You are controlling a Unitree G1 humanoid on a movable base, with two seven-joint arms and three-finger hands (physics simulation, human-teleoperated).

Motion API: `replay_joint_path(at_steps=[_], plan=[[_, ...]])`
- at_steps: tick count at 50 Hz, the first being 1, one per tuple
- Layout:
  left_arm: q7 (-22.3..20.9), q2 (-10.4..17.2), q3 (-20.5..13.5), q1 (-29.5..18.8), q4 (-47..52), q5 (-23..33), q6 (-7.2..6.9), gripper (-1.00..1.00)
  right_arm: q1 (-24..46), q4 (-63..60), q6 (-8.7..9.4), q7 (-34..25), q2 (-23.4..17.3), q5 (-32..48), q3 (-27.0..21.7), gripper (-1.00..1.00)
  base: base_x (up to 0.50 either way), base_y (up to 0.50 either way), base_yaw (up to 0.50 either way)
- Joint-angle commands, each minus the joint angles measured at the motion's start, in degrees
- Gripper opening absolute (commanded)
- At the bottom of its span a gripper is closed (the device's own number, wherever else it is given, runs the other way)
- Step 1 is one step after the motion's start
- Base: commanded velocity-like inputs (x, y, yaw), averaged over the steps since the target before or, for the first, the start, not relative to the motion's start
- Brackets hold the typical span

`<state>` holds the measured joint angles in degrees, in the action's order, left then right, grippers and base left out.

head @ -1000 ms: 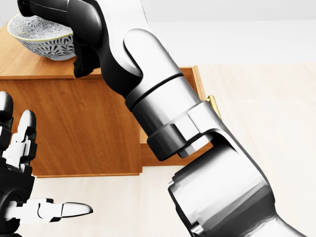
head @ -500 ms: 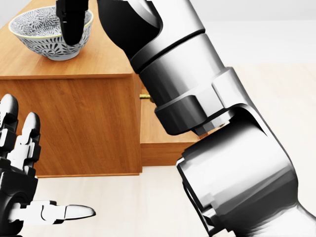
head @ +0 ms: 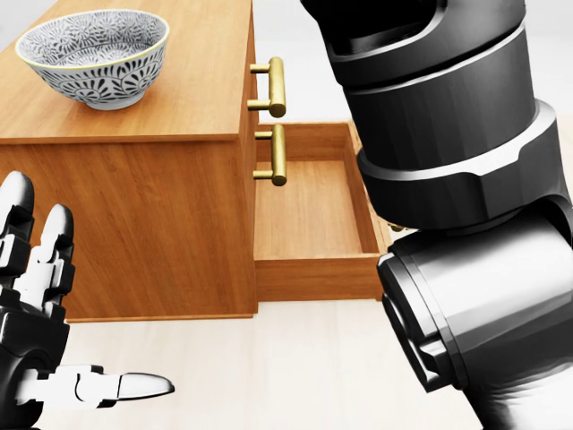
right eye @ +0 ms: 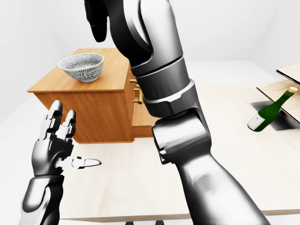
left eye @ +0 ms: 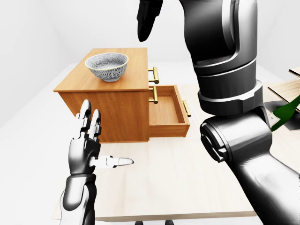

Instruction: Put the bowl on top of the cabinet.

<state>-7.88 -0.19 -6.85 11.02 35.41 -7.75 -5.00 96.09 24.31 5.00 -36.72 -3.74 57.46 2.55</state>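
The patterned grey-white bowl [left eye: 107,65] stands upright on top of the wooden cabinet [left eye: 112,101], near the top's left part; the head view shows the bowl [head: 93,55] at upper left with nothing touching it. My right hand [left eye: 146,30] hangs high above the cabinet, up and to the right of the bowl, fingers extended and empty. Its big forearm fills the right side of the head view. My left hand [left eye: 104,138] is held up below the cabinet's side face, open, fingers spread and thumb pointing right.
The cabinet's lower drawer [left eye: 166,112] is pulled out and looks empty; brass handles [head: 273,85] stick out beside it. A green bottle [right eye: 272,108] leans at the far right next to a dark board. Everything stands on a pale wooden tabletop [left eye: 173,183].
My right hand has let go of the bowl and risen up and to the right, out of the head view. The bowl stays on the cabinet top. The left hand has barely moved.
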Motion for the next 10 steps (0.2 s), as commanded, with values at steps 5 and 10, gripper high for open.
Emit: replay_joint_path(at_steps=[5, 10], plan=[[0.1, 0.0, 0.2, 0.1, -0.1, 0.1, 0.00, 1.00, -10.0, -20.6, 0.00, -3.3, -4.2, 9.4, -1.3, 1.00, 0.00, 0.00, 0.00], [0.1, -0.1, 0.3, 0.2, 0.3, 0.1, 0.00, 1.00, -13.1, -27.2, 0.00, -3.3, -5.3, 13.3, -2.0, 1.00, 0.00, 0.00, 0.00]])
